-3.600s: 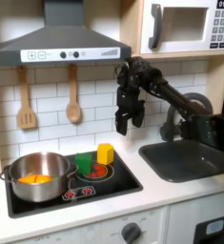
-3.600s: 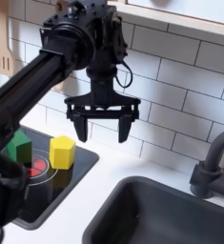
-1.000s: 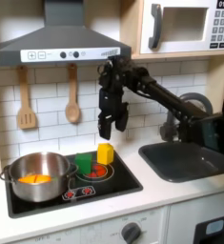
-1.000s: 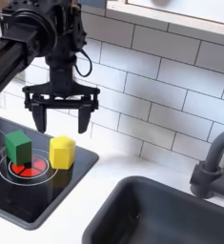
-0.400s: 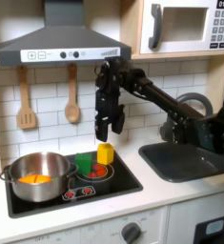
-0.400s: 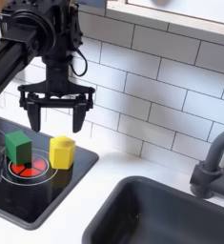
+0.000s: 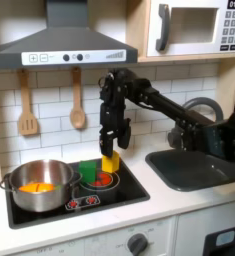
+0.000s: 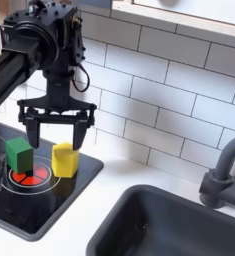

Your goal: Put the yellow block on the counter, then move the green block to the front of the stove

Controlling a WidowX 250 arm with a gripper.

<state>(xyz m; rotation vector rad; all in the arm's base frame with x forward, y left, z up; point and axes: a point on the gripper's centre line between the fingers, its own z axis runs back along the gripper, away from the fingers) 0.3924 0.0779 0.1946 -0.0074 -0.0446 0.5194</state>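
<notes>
i have brought the claw (image 8: 56, 128) across, fingers spread and empty, over the yellow block (image 8: 64, 159) at the stove's (image 7: 129, 187) back right corner beside the green block (image 8: 19, 155); the grasp comes next.

The yellow block (image 8: 63, 158) and green block (image 8: 19, 153) stand upright, just beside each other on the black stove (image 8: 29, 205), apparently apart. The off-white counter (image 8: 94, 220) holds a dark sink.
</notes>
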